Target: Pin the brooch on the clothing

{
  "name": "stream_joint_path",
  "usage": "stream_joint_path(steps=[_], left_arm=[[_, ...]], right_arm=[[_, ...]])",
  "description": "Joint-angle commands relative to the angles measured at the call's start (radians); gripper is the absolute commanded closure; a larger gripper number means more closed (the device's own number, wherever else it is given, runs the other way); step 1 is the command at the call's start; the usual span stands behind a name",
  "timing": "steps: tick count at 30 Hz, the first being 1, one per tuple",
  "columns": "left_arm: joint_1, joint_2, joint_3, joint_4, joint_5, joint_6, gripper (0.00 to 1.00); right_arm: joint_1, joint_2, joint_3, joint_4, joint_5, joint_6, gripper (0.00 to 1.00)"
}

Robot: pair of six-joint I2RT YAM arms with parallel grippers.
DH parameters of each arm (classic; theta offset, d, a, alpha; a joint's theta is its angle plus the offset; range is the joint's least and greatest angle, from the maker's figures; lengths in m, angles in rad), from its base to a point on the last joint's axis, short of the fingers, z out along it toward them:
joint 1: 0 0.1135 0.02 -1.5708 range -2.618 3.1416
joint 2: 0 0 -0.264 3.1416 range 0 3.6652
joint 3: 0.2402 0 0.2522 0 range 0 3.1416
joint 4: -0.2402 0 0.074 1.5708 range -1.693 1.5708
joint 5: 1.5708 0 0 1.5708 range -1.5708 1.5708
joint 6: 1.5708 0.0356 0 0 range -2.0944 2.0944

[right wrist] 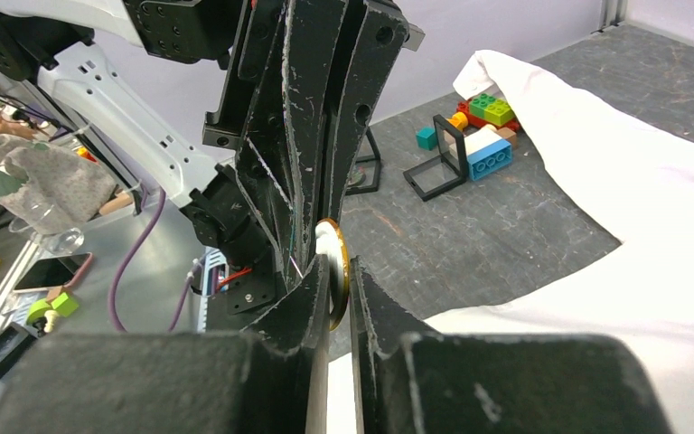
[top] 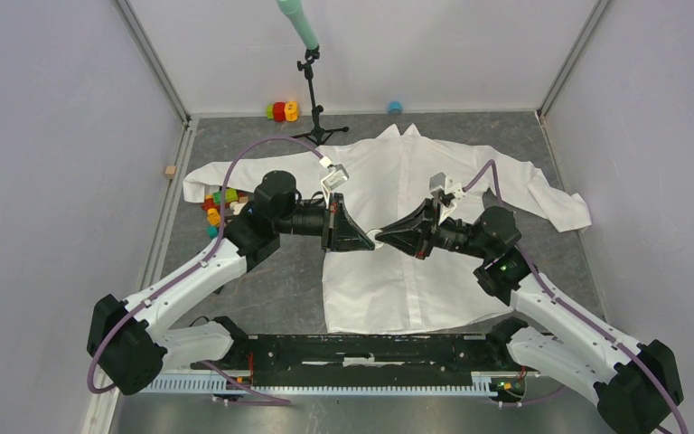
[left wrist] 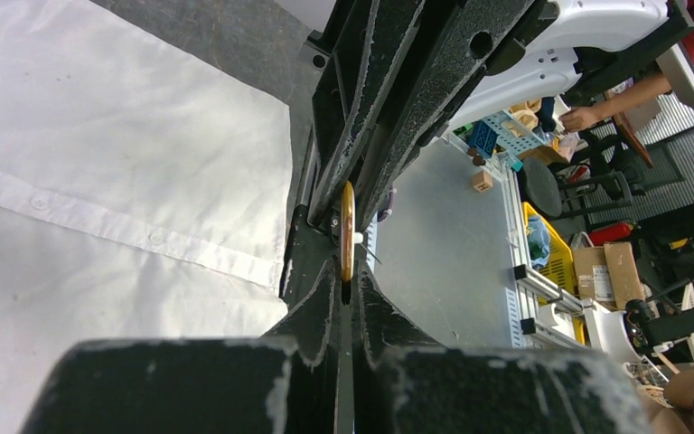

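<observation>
The white shirt lies flat on the grey table, collar at the far side. It also shows in the left wrist view and in the right wrist view. My left gripper and right gripper meet tip to tip above the shirt's middle, left of the placket. The brooch, a thin gold disc seen edge-on, sits between them. The left gripper is shut on its near edge. In the right wrist view the right gripper is shut on the brooch, which has a white back.
Toy blocks lie by the shirt's left sleeve, and more at the back wall. A black stand stands behind the left shoulder. A blue cup is at the back. A small open black case lies near the blocks.
</observation>
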State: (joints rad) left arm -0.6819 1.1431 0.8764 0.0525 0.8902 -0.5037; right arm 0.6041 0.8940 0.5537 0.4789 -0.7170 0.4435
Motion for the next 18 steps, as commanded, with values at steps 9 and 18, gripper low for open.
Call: stream_joint_path(steps=[9, 18], left_arm=[[-0.022, -0.006, 0.035, 0.047, -0.001, 0.044, 0.98], [-0.022, 0.003, 0.062, -0.046, -0.076, 0.101, 0.98]], right_arm=[[0.024, -0.028, 0.036, -0.109, 0.029, -0.087, 0.6], [0.024, -0.142, 0.043, -0.127, 0.095, -0.099, 0.23]])
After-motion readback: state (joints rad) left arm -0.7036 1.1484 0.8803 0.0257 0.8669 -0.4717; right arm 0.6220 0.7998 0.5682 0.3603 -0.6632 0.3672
